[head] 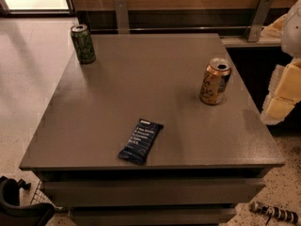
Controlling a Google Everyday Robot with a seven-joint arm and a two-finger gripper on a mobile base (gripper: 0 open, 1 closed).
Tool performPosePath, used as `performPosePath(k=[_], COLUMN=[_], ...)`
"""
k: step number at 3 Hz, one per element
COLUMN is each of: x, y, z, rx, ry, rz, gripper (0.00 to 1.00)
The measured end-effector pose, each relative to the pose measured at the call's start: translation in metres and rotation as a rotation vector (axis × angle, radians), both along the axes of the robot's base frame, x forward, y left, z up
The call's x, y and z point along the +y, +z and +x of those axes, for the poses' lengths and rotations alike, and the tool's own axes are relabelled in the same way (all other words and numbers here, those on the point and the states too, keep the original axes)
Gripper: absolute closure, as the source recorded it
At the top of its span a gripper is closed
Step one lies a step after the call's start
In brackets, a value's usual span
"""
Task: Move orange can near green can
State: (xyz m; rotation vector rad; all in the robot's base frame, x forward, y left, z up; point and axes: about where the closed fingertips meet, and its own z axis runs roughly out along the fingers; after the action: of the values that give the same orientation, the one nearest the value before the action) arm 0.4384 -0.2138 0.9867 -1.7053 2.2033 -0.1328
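The orange can (215, 81) stands upright on the right side of the grey table (141, 84), orange-gold with dark and white markings and a silver top. The green can (83, 44) stands upright at the table's far left corner, well apart from the orange can. My gripper (281, 100), white and pale yellow, hangs at the right edge of the view, just off the table's right edge. It is to the right of the orange can, a little nearer to the camera, and does not touch it.
A dark blue snack bar wrapper (140, 141) lies flat near the table's front edge. A wooden wall with metal brackets (121, 14) runs behind the table. Light floor lies to the left. A black object (19, 206) sits at the bottom left.
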Motion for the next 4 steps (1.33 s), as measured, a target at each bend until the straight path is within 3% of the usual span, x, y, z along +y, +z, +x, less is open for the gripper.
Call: performPosePath(k=[1, 2, 3, 4], x=[0.000, -0.004, -0.020, -0.024], y=[0.000, -0.004, -0.044, -0.087], z=[0.000, 0.020, 0.064, 0.128], rx=[0.000, -0.054, -0.104, -0.213], ry=[0.000, -0.010, -0.045, -0.087], rz=[0.000, 0.071, 0.274, 0.591], gripper=[0.00, 0.00, 0.00, 0.00])
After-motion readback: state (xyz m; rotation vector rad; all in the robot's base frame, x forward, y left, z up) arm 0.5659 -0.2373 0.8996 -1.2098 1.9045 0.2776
